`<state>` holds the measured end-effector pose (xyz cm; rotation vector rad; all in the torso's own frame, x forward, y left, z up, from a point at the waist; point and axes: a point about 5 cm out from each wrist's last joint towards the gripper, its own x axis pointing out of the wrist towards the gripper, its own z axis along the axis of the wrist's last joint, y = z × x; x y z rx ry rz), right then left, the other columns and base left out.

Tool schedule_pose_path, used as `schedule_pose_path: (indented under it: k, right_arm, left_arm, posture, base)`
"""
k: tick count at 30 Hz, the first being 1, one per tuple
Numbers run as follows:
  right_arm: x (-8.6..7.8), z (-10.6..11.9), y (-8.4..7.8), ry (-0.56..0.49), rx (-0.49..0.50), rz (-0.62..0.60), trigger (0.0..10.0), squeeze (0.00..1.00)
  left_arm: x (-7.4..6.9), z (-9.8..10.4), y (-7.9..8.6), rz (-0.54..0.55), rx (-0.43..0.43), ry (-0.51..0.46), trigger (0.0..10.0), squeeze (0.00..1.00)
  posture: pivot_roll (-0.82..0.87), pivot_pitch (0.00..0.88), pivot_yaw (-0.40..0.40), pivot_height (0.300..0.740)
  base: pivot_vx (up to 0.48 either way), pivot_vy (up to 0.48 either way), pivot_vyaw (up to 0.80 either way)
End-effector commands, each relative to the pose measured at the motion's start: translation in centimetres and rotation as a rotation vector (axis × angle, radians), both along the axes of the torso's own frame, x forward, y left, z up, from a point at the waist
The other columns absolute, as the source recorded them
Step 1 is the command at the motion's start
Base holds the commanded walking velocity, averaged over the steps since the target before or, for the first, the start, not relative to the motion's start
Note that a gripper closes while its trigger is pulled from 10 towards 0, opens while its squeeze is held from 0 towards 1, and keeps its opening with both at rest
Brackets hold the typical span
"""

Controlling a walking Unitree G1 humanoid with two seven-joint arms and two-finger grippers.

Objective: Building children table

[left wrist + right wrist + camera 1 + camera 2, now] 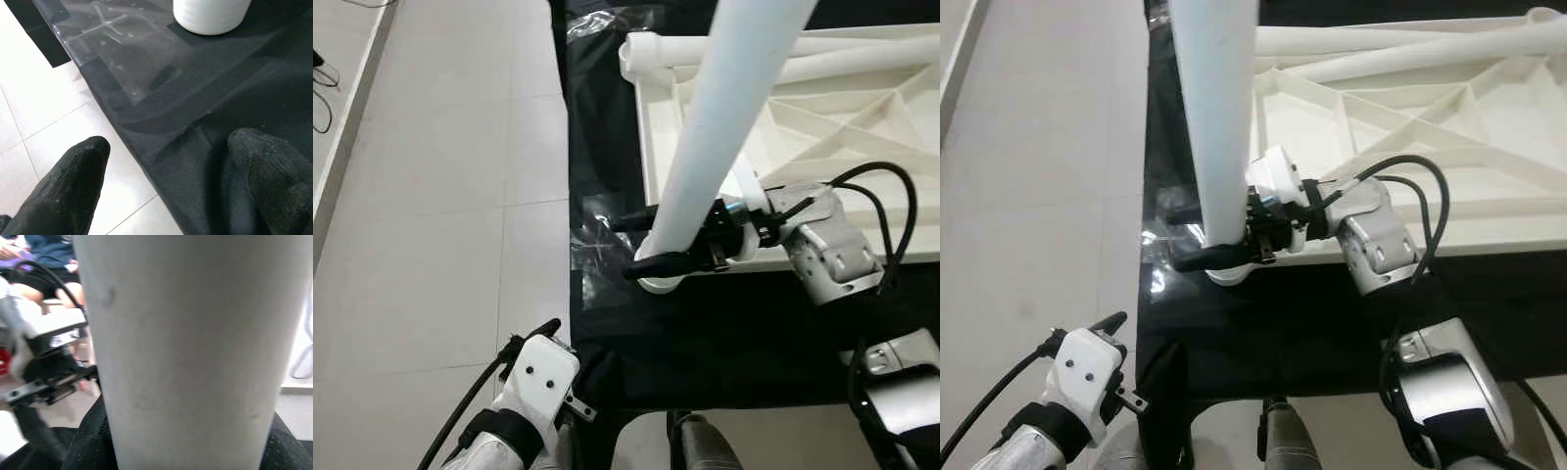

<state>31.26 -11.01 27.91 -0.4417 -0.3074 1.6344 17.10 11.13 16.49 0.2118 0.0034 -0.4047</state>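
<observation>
A white children's table top point(847, 113) lies upside down on a black cloth point(705, 338). One long white table leg point(729, 98) stands tilted at the top's near left corner, its foot end point(210, 14) low over the cloth. My right gripper point(642, 245) is shut on this leg near its lower end; the leg point(190, 357) looms close between its black fingers. Low at the left hangs my left arm point(543, 377). My left gripper point(171, 186) is open over the cloth's edge, holding nothing.
Two more white legs point(862, 59) lie across the far side of the table top. Clear tape is stuck on the cloth beside the leg. Pale floor tiles point(440, 196) spread to the left. A seated person point(44, 254) appears behind my left arm.
</observation>
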Motion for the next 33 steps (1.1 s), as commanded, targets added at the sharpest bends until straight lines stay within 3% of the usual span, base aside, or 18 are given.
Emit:
schedule_pose_path:
  k: [1, 3, 6, 7, 15, 17, 20, 23, 26, 28, 31, 33]
  right_arm:
    - [-0.1, -3.5, 0.7, 0.110, -0.098, -0.031, 10.0, 0.00]
    - [-1.1, -4.6, 0.2, 0.147, -0.109, -0.173, 10.0, 0.00]
    - [-1.3, -5.0, 0.1, 0.154, -0.123, -0.225, 10.0, 0.00]
    - [-1.5, -6.3, 0.2, 0.205, -0.139, -0.370, 10.0, 0.00]
    - [-1.6, -7.9, 0.2, 0.325, -0.070, -0.660, 10.0, 0.00]
    - [-1.3, -7.9, -0.2, 0.314, -0.024, -0.771, 10.0, 0.00]
    - [-1.3, -7.8, -0.3, 0.309, -0.007, -0.810, 10.0, 0.00]
    - [-1.8, -7.3, -0.6, 0.279, 0.122, -0.968, 10.0, 0.00]
    - [-2.0, -7.2, -0.7, 0.271, 0.150, -1.005, 10.0, 0.00]
    - [-2.5, -7.3, -0.6, 0.254, 0.199, -1.048, 10.0, 0.00]
    - [-5.2, -8.2, 0.0, 0.202, 0.286, -1.118, 10.0, 0.00]
    - [-5.7, -8.6, 0.2, 0.182, 0.279, -1.130, 10.0, 0.00]
  left_arm:
    - [-0.2, -1.1, 0.0, 0.001, 0.003, 0.057, 10.0, 0.00]
    - [-0.1, -1.2, 0.1, -0.002, 0.003, 0.059, 10.0, 0.00]
    - [-0.1, -1.2, 0.1, -0.003, 0.003, 0.059, 10.0, 0.00]
    - [0.0, -1.3, 0.1, -0.005, 0.005, 0.058, 10.0, 0.00]
    - [0.3, -1.3, 0.2, -0.007, 0.009, 0.052, 10.0, 0.00]
    - [0.5, -1.3, 0.3, -0.006, 0.012, 0.050, 10.0, 0.00]
    - [0.6, -1.4, 0.3, -0.007, 0.013, 0.049, 10.0, 0.00]
    - [0.8, -1.4, 0.4, -0.007, 0.018, 0.044, 10.0, 0.00]
    - [0.8, -1.4, 0.5, -0.006, 0.018, 0.043, 10.0, 0.00]
    - [0.9, -1.4, 0.5, -0.007, 0.020, 0.042, 10.0, 0.00]
    - [1.1, -1.4, 0.6, -0.011, 0.024, 0.040, 10.0, 0.00]
    - [1.2, -1.4, 0.6, -0.012, 0.024, 0.039, 10.0, 0.00]
  posture:
    - [0.08, 0.418, 0.034, 0.740]
    - [0.07, 0.410, 0.031, 0.740]
    - [0.06, 0.408, 0.030, 0.740]
    - [0.05, 0.404, 0.026, 0.740]
    - [0.04, 0.405, 0.034, 0.740]
    - [0.04, 0.405, 0.035, 0.740]
    - [0.04, 0.405, 0.035, 0.740]
    - [0.03, 0.405, 0.041, 0.740]
    - [0.03, 0.405, 0.041, 0.740]
    - [0.03, 0.405, 0.045, 0.740]
    - [0.02, 0.402, 0.052, 0.740]
    - [0.02, 0.401, 0.053, 0.740]
  base:
    - [0.000, 0.000, 0.00]
    - [0.000, 0.000, 0.00]
    - [0.000, 0.000, 0.00]
    - [0.000, 0.000, 0.00]
    - [0.000, 0.000, 0.00]
    - [0.000, 0.000, 0.00]
    - [0.000, 0.000, 0.00]
    - [0.000, 0.000, 0.00]
    - [0.000, 0.000, 0.00]
    - [0.000, 0.000, 0.00]
    - [0.000, 0.000, 0.00]
    - [0.000, 0.000, 0.00]
